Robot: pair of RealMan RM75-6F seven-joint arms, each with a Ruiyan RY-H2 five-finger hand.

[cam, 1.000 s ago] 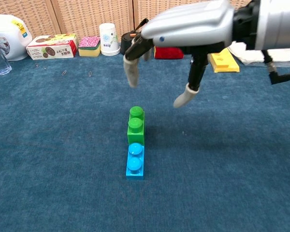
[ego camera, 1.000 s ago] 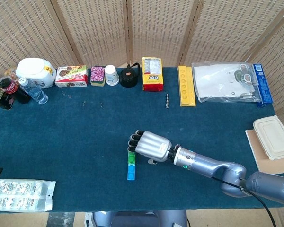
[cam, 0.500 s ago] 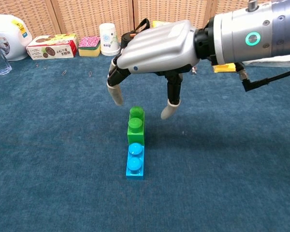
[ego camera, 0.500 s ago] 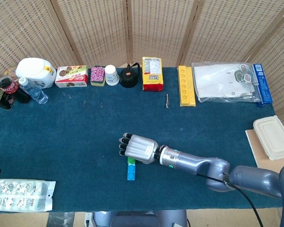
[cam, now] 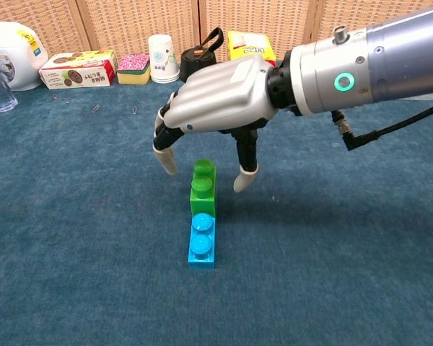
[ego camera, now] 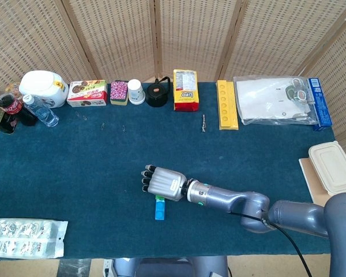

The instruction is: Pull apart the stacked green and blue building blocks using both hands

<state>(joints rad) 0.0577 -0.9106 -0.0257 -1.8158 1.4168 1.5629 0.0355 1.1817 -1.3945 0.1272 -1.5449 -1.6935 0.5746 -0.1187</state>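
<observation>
A green block (cam: 203, 190) and a blue block (cam: 201, 241) lie joined end to end on the blue cloth, studs up, green at the far end. In the head view the blue block (ego camera: 160, 210) shows below my right hand (ego camera: 161, 182), which hides most of the green one. My right hand (cam: 215, 108) hovers over the green block, fingers spread and pointing down, thumb (cam: 243, 176) to its right and fingertips (cam: 165, 160) to its left. Nothing is in its grasp. Only a dark tip of my left hand shows, at the left edge of the head view.
Along the far edge stand a white jar (ego camera: 43, 88), a snack box (ego camera: 87, 93), a paper cup (ego camera: 136, 91), a black pot (ego camera: 157, 93), a yellow packet (ego camera: 185, 90) and a yellow tray (ego camera: 227, 104). A plastic bag (ego camera: 24, 238) lies front left; a lidded box (ego camera: 333, 167) sits right.
My right hand has moved left and down over the green block, its thumb and fingers now straddling it. The blocks have not moved.
</observation>
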